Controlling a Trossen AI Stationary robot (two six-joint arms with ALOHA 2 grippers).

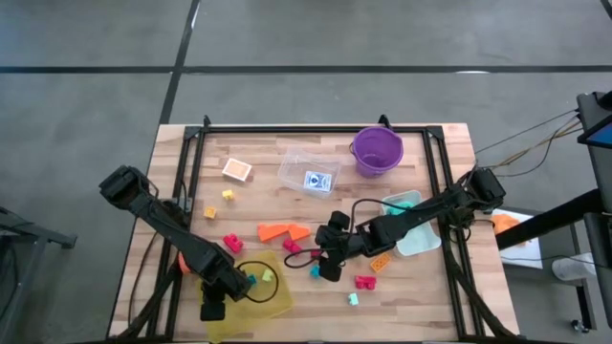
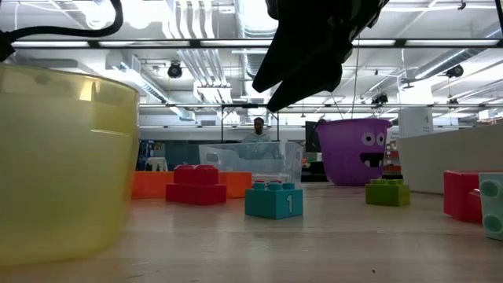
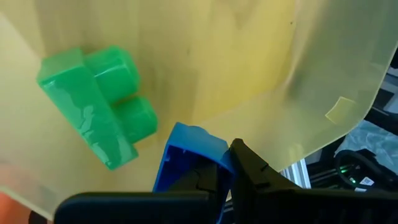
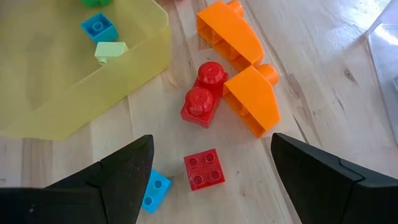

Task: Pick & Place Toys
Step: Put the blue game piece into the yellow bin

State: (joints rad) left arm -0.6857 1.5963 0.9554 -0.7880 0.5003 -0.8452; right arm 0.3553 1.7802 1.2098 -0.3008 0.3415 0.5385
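My left gripper point(image 1: 212, 308) is at the near left, over the yellow bin point(image 1: 277, 298), shut on a blue brick point(image 3: 186, 149). A green brick point(image 3: 93, 106) lies on its side on the bin floor beside it. A small blue brick point(image 4: 96, 26) and a pale green piece point(image 4: 111, 50) also lie in the bin. My right gripper point(image 4: 211, 142) hangs open above a flat red brick point(image 4: 204, 169). A red two-stud brick point(image 4: 202, 99), two orange wedges point(image 4: 249, 93) and a light blue brick point(image 4: 155, 186) lie on the wood close by. My left gripper pinches one side wall point(image 3: 219, 163) of the blue brick at its hollow, open side. One finger point(image 3: 199, 183) is in the hollow and the other finger point(image 3: 258, 174) is outside. The fingers slant down from the table's left. Whether the brick touches the bin floor, I cannot tell.
At the far side stand a purple bucket point(image 1: 377, 150) and a clear tub point(image 1: 309, 170), with a white-topped box point(image 1: 236, 170) to their left. Pink bricks point(image 1: 364, 281), a teal brick point(image 2: 273, 198) and a pale container point(image 1: 419, 239) lie near my right arm. Black rails point(image 1: 316, 129) frame the table.
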